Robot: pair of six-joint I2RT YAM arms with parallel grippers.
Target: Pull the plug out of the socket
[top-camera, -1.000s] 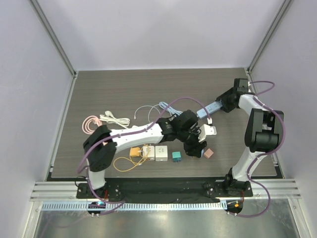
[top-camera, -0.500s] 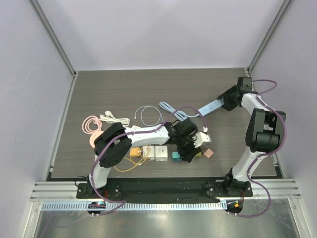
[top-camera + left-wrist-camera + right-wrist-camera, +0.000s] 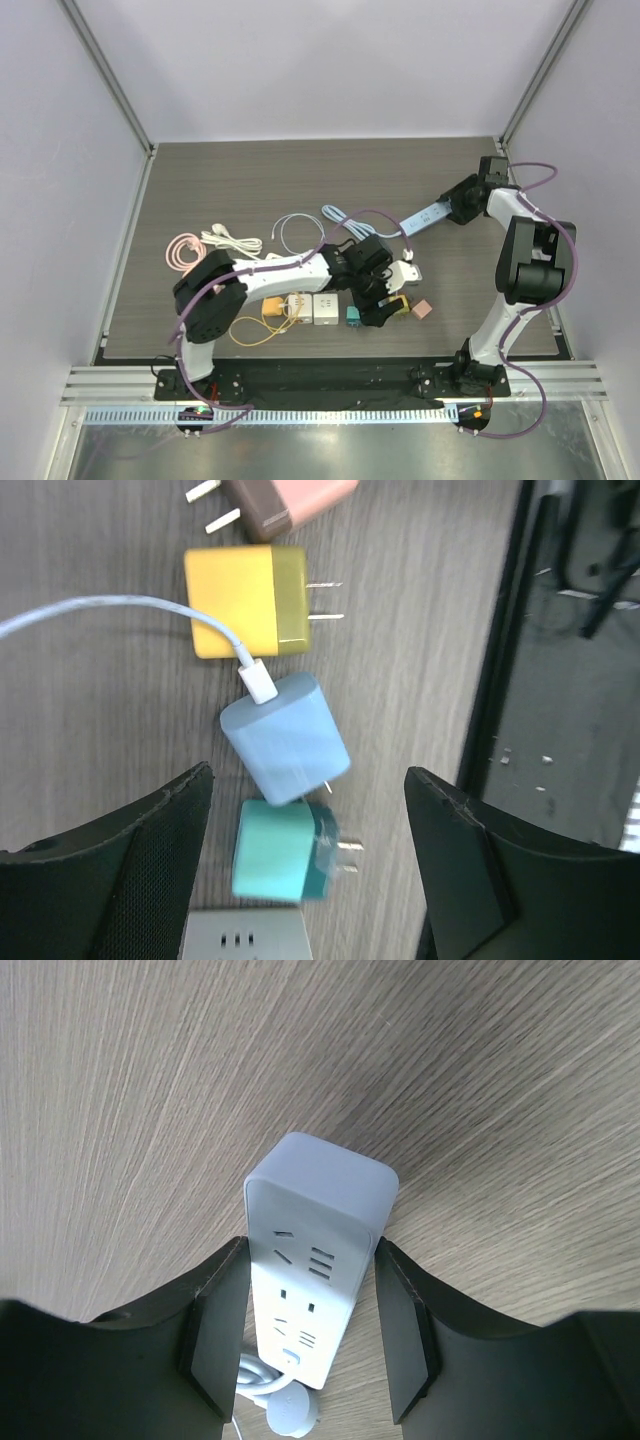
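Left arm (image 3: 285, 272) and right arm (image 3: 492, 335) are the same build: white tube links with chunky black joint housings, each on a black base (image 3: 195, 385). A loose purple cable (image 3: 375, 212) trails along each one. The fingers are matte black wedges. The left fingers (image 3: 110, 880) have a fine mesh texture, while the right fingers (image 3: 215, 1320) look smooth with bevelled edges.

Left jaws wide — right jaws clamped

Blue plug (image 3: 285, 738), seemingly apart from socket (image 3: 312, 1280)
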